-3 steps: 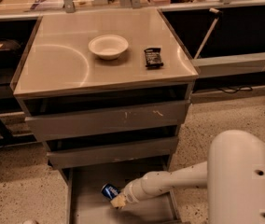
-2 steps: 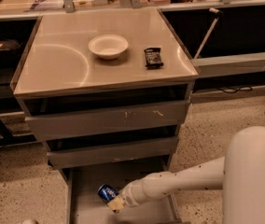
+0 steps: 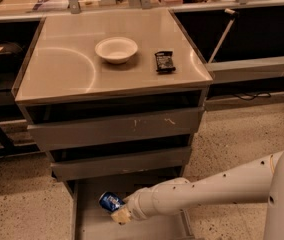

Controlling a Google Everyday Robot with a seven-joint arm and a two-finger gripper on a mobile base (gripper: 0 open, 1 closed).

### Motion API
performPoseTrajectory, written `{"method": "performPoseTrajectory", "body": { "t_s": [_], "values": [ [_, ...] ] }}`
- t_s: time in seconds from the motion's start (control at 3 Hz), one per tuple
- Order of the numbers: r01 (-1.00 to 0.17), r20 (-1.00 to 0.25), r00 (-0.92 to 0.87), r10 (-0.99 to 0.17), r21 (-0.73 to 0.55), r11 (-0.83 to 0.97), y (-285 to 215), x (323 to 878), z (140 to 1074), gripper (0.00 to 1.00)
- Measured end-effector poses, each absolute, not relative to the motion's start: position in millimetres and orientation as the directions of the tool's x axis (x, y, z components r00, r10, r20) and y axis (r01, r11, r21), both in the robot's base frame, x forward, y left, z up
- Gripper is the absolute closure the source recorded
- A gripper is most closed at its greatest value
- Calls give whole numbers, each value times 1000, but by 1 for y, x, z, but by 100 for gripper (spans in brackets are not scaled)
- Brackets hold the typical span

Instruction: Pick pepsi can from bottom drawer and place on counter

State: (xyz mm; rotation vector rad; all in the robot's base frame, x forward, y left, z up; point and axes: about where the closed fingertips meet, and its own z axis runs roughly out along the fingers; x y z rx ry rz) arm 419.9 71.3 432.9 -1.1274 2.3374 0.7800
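gripper (image 3: pixel 116 210): low over the bottom drawer (image 3: pixel 89 226), clamped on the pepsi can (image 3: pixel 110 201)
pepsi can: tilted, looks lifted off the floor for carrying
worktop (image 3: pixel 67 69): where it's headed, I guess

The blue pepsi can (image 3: pixel 111 202), white-lettered, sits tilted over the open bottom drawer (image 3: pixel 88 223), a wide, shallow grey tray pulled out near the floor. The gripper (image 3: pixel 119 215) is right against the can. Above, the glossy beige-grey counter (image 3: pixel 64 71) shows a faint arc mark.
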Motion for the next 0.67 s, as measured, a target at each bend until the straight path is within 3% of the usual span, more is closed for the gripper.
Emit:
{"method": "performPoseTrajectory", "body": {
  "t_s": [0.67],
  "values": [
    [-807,-615,-569,-546,289,515,66,426,465,100]
  ]
}}
